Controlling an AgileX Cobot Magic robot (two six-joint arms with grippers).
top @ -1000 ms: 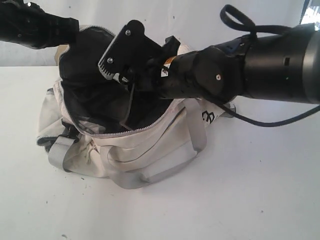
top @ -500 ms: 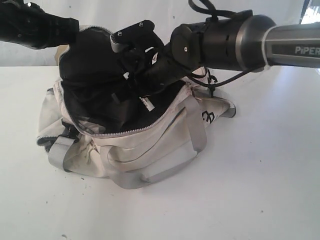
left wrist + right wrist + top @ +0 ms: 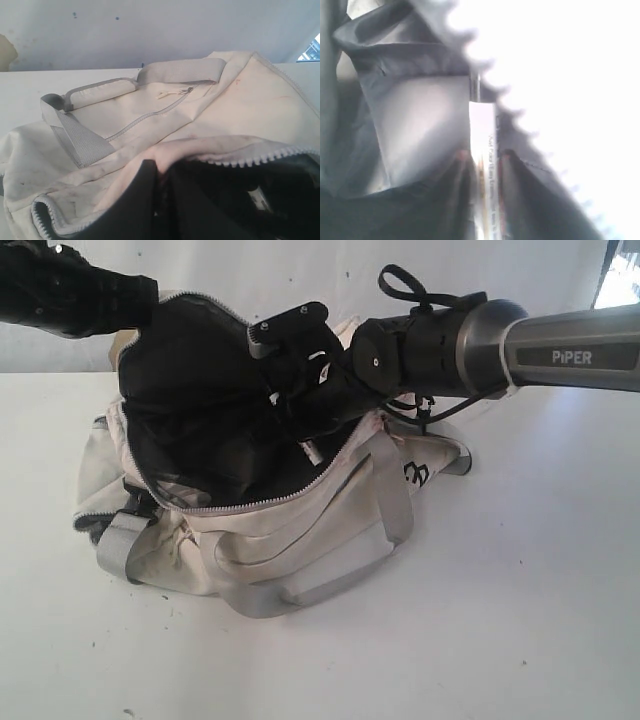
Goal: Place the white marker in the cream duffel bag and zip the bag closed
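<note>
Cream duffel bag: lies on a white table, unzipped and gaping, dark lining showing. The left claw is pinched tight on one rim of the opening and holds that edge lifted. White marker: inside the bag's mouth against the lining, between the two fingers of the right claw, which sit close on either side of the barrel; whether they grip it cannot be told through the blur.

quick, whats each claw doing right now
left claw: closed on the bag, pinching its open edge
right claw: straddles the marker inside the bag; gripped or let go cannot be told
</note>
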